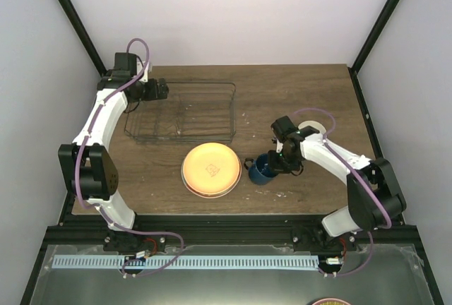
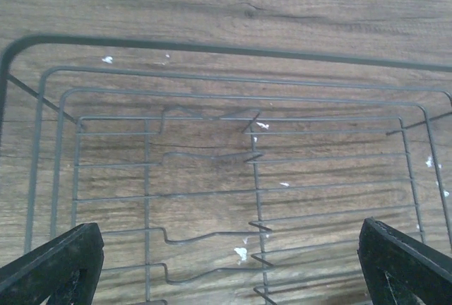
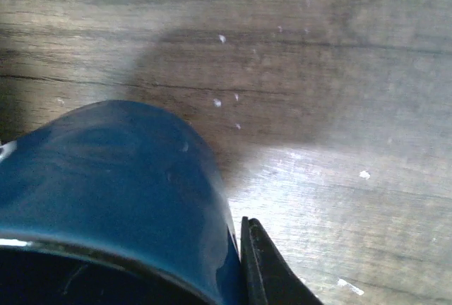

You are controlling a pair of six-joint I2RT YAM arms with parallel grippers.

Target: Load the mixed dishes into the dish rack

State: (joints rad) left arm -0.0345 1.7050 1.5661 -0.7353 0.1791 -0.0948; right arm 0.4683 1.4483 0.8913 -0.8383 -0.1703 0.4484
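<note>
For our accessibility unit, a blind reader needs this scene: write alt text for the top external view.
Seen from above, the right gripper grips the rim of a dark blue mug on a wooden table, beside an orange-yellow plate. The left gripper, open, hovers at the left end of an empty wire dish rack further back.

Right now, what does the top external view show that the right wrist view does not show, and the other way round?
Only the top external view: the rectangular grey wire dish rack, the orange-yellow round plate, and the open left gripper over the rack's left part. Only the right wrist view: one black finger of the right gripper, pressed against the glossy outer wall of the dark blue mug. Both: that mug and the brown wooden table.
</note>
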